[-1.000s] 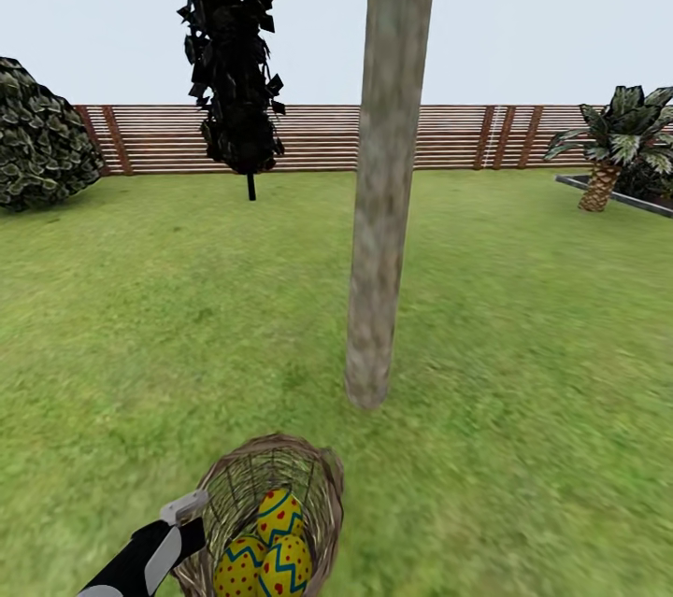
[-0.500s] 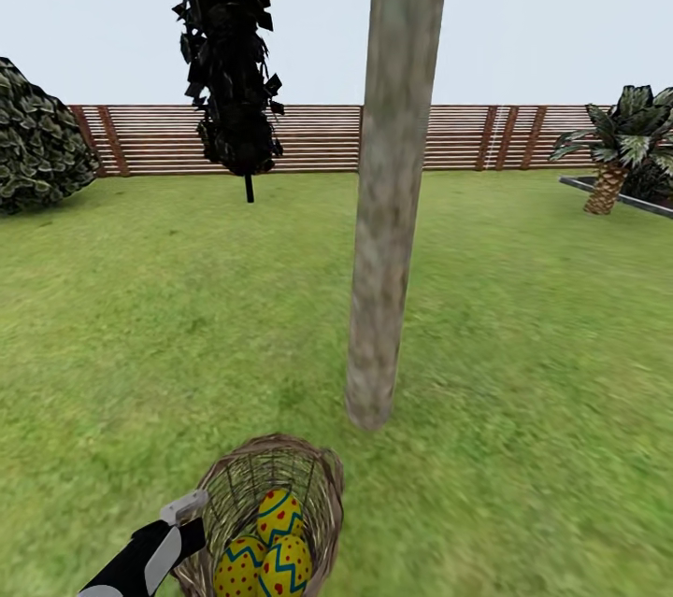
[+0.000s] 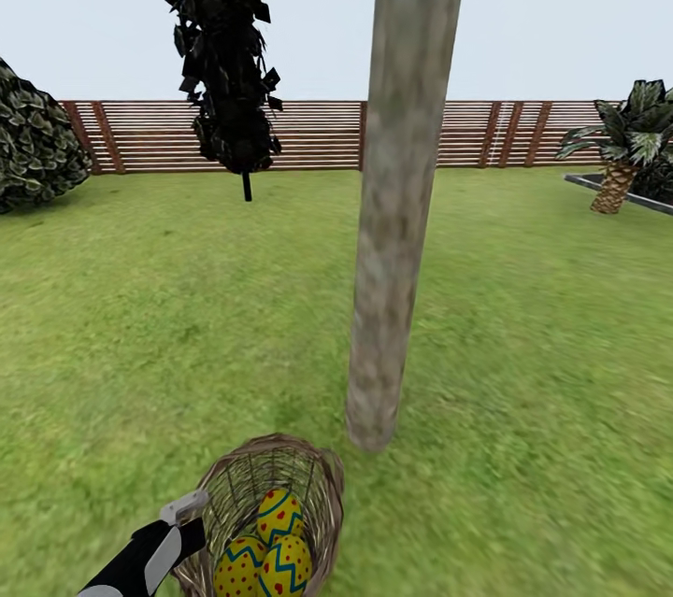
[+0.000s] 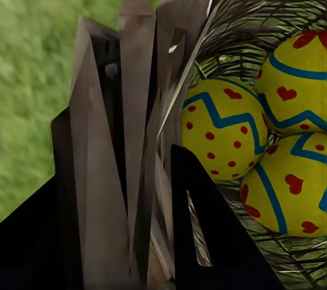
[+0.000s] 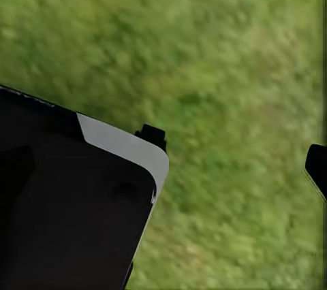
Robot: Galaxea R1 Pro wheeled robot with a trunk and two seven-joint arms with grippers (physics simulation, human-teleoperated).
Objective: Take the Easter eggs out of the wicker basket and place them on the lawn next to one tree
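Though basket-held (image 3: pixel 271 485), three eggs (image 3: pixel 279 515), tipped on their sides.

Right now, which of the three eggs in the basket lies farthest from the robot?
The upper egg, nearest the tree. The other two eggs lie side by side below it in the wicker basket.

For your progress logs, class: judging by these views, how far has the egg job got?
Done: the basket is off the lawn, gripped at its rim by the left end effector, and sits close to the tree. In hand: carrying the basket. Left: all three eggs lie inside it; none is on the grass by the trunk. The right end effector is open over grass.
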